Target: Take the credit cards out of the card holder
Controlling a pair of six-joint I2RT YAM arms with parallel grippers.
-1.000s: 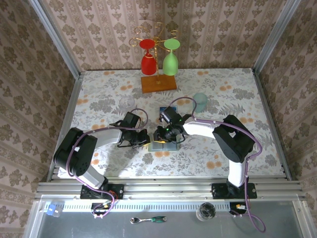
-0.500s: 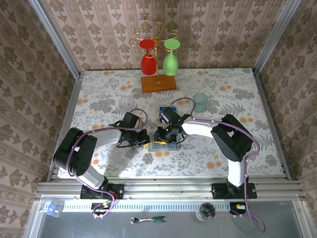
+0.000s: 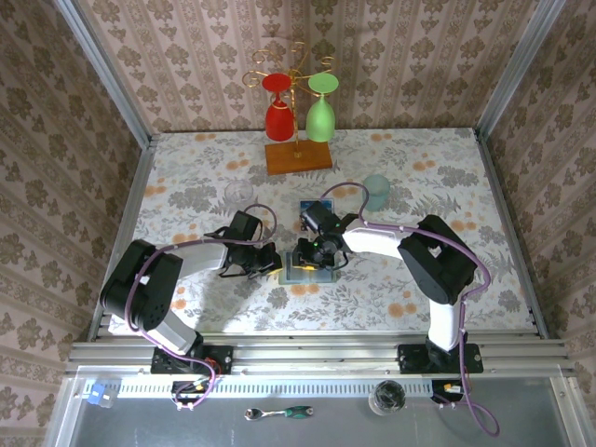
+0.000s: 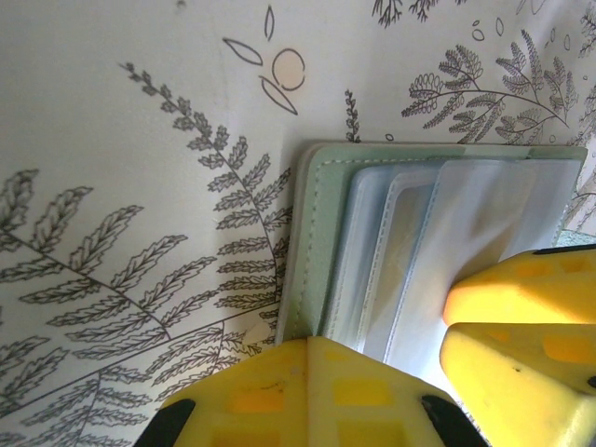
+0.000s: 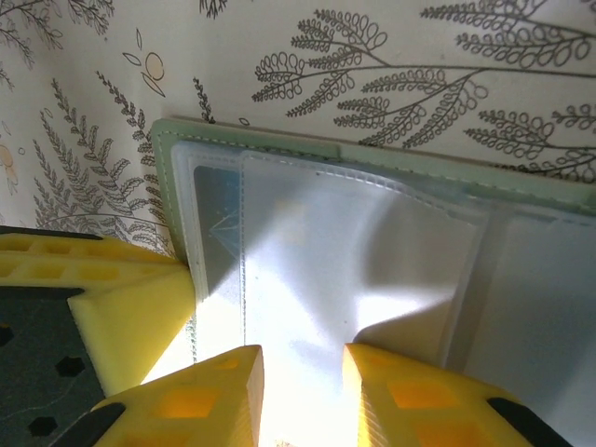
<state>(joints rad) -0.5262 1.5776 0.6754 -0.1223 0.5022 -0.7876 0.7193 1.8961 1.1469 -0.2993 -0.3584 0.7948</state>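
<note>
The holder [image 4: 317, 233] lies open and flat at the middle of the surface [image 3: 447, 186], between my two hands, its sage cover down and its clear pockets [image 4: 466, 223] facing up in overlapping layers. Through the outermost pocket, close to the cover's stitched edge, I can see a dark blue card [image 5: 216, 223] tucked inside; there is a faint pale mark on it, too dim to read. The other pockets catch the glare, and I cannot tell what they hold. My left hand [image 4: 309, 358] is pressed together, its yellow tips down on the holder's near corner. My right hand [image 5: 303, 361] has its fingers a little apart, both tips resting on a clear pocket, with only the bright plastic showing in the narrow gap between them. Just beyond the holder a loose blue card [image 3: 304, 207] lies flat on the surface. Farther back to the right stands a pale teal cup [image 3: 376, 191]. At the back a gold rack [image 3: 296, 65] on a wooden base [image 3: 298, 156] hangs a red glass [image 3: 279, 119] and a green glass [image 3: 320, 116] upside down.
</note>
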